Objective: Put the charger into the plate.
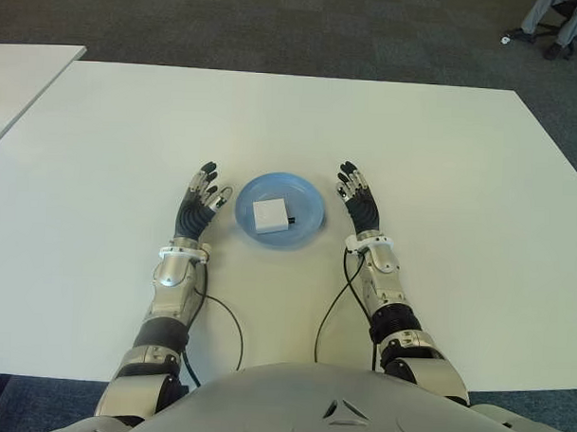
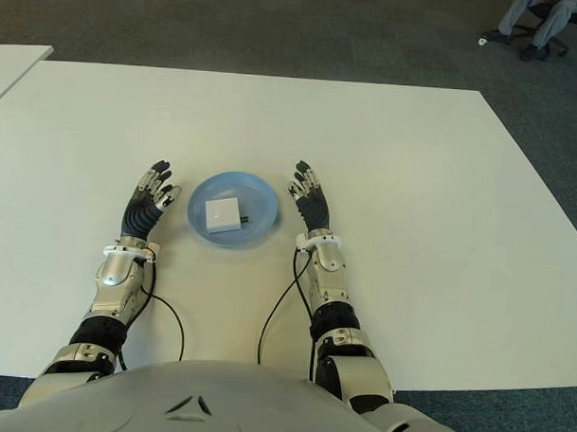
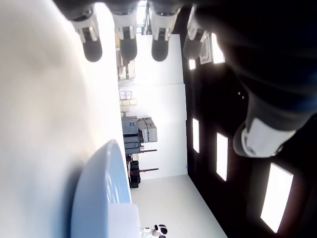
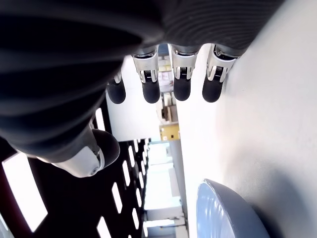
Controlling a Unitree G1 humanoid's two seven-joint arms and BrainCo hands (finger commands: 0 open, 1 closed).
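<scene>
White charger [image 1: 270, 215] lying inside blue plate [image 1: 306, 196], mid-table. Left hand [image 1: 196, 201] just beyond plate's 9 o'clock rim, fingers spread, holding nothing; right hand [image 1: 359, 201] just off the 3 o'clock rim, likewise spread and empty. Wide bare white table [image 1: 442, 164] toward 12, 3 and 9 o'clock edges.

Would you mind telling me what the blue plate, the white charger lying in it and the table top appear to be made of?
The plate looks like smooth light-blue plastic, with a faint sheen along its rim; glazed ceramic is possible. The charger seems to be matte white moulded plastic, a plain block with rounded edges. The table looks like white laminate, flat and uniform, without grain.
</scene>
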